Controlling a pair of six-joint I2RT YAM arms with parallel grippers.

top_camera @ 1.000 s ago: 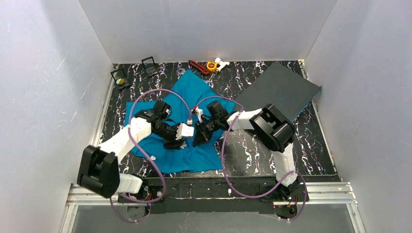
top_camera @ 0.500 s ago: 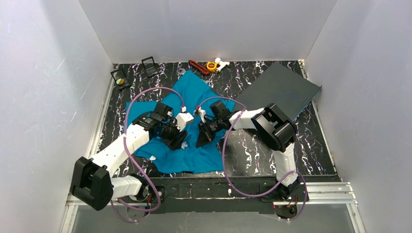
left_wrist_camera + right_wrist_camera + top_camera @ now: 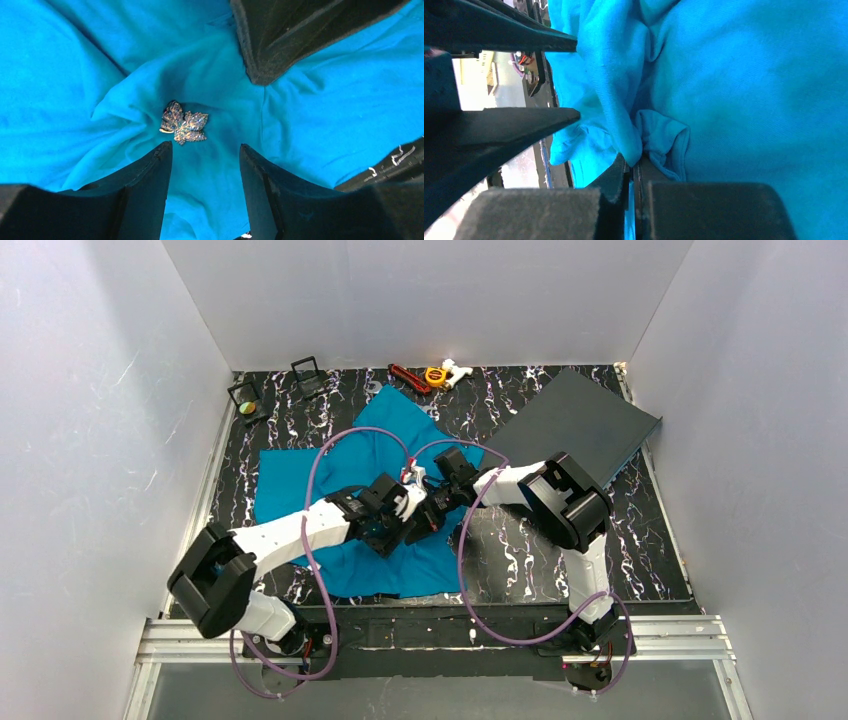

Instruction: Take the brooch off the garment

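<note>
The teal-blue garment [image 3: 330,475] lies spread on the marbled table; it fills the left wrist view [image 3: 75,75] and the right wrist view [image 3: 749,90]. A silver leaf-shaped brooch [image 3: 183,122] is pinned in a puckered fold of it. My left gripper [image 3: 205,147] is open, its fingertips [image 3: 162,150] just short of the brooch and astride the cloth below it. My right gripper [image 3: 633,162] is shut on a pinched fold of the garment beside the left gripper [image 3: 392,530]; its dark finger [image 3: 280,35] shows beyond the brooch. In the top view the brooch is hidden under the grippers.
A flat dark grey board [image 3: 580,425] lies tilted at the right rear. Two small black frames [image 3: 245,395] stand at the left rear. Red, yellow and white small tools [image 3: 435,375] lie by the back wall. White walls enclose the table on three sides.
My left arm has shifted a little and lowered its gripper next to the right gripper. The right gripper has held still on the cloth.
</note>
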